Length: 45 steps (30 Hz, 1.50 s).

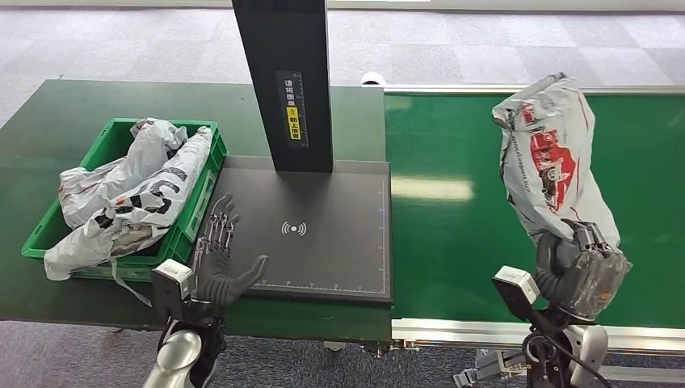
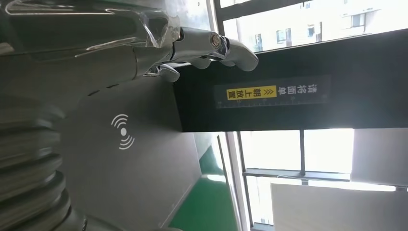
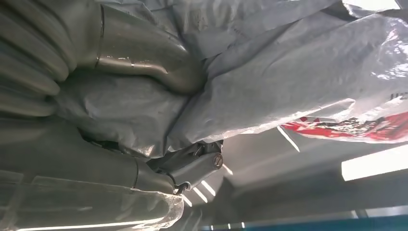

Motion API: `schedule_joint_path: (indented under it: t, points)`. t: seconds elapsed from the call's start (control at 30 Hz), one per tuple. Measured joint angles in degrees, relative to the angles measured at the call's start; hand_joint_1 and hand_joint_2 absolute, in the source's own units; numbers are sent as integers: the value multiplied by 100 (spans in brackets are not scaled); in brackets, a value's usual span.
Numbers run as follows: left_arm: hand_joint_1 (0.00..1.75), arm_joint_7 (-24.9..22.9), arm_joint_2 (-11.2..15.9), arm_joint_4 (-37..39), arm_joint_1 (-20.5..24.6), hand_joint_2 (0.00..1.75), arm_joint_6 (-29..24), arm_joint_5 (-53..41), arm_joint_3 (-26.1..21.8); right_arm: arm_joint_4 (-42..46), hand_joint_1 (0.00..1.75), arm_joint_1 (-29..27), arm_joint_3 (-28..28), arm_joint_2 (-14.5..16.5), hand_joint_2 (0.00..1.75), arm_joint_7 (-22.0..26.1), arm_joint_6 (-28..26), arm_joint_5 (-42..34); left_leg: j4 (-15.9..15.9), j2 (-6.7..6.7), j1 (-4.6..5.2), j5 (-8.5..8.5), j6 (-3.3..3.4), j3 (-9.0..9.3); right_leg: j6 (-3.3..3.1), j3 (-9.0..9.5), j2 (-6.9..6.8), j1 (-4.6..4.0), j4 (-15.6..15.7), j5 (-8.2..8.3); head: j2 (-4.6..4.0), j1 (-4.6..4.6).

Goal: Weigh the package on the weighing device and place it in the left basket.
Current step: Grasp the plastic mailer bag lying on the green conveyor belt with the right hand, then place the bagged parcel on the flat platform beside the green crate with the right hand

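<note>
Taking the weighing device as my landmark: left of it, touching its edge, sits the green basket, heaped with grey mail bags. My left hand hovers, tilted upward, above the device's left margin, fingers spread and holding nothing, just beside the basket. A black post rises from the device's far side. Right of the device runs the green conveyor belt. Above it, well apart from the device, my right hand grips the package by its lower end, standing upright.
</note>
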<state>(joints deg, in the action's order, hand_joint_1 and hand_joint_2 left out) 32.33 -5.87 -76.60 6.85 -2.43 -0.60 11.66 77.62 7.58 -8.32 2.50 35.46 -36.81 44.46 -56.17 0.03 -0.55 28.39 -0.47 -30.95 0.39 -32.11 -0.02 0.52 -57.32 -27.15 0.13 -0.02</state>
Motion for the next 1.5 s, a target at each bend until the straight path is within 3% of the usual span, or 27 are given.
schedule_joint_path:
  t: [0.17,0.27,0.43,0.6,0.77,0.93,1.17,1.27,1.5]
  points:
    - [0,117,-27,19,45,175,-118,33,14,1139,175,-287,-286,396,175,427,0,-24,0,1,0,0,0,2,0,0,0,-1,0,0,0,0]
    - [0,185,-32,60,138,175,-177,125,32,1553,175,-427,-178,502,175,452,0,844,2,5,-1,0,0,1,-1,2,2,-1,0,0,1,0]
    - [0,198,-29,69,315,175,-190,260,31,1515,175,-413,432,527,175,456,0,2284,2,5,-2,-3,-1,2,-2,5,1,-2,-1,1,0,0]
    - [0,222,-1,67,401,175,-186,386,25,898,175,-153,1088,349,175,455,0,2852,2,8,-1,-4,-2,6,-3,7,3,-2,-2,3,0,-1]
    - [0,265,16,67,422,175,-188,435,22,701,175,-84,1263,273,175,439,0,2938,2,6,-1,-4,-2,4,-3,7,1,-2,-2,2,1,0]
    - [0,388,142,67,491,175,-212,543,-19,-224,175,336,1961,-93,175,332,0,2969,1,2,-1,-4,-2,3,-3,7,0,-2,-2,2,0,-1]
    - [0,395,191,67,504,175,-216,552,-21,-423,175,394,2102,-193,175,305,0,2993,1,2,-1,-4,-2,3,-3,6,0,-2,-2,2,0,0]
    - [0,450,210,64,518,175,-269,636,-27,-643,175,547,2271,-302,175,44,0,3237,2,6,-1,-4,-1,4,-3,7,3,-2,-2,3,0,0]
    - [0,537,266,-82,575,175,-333,775,-133,-2362,175,1499,3561,-586,175,-236,0,3345,1,4,-4,-9,-2,7,-3,8,1,-5,-2,10,0,0]
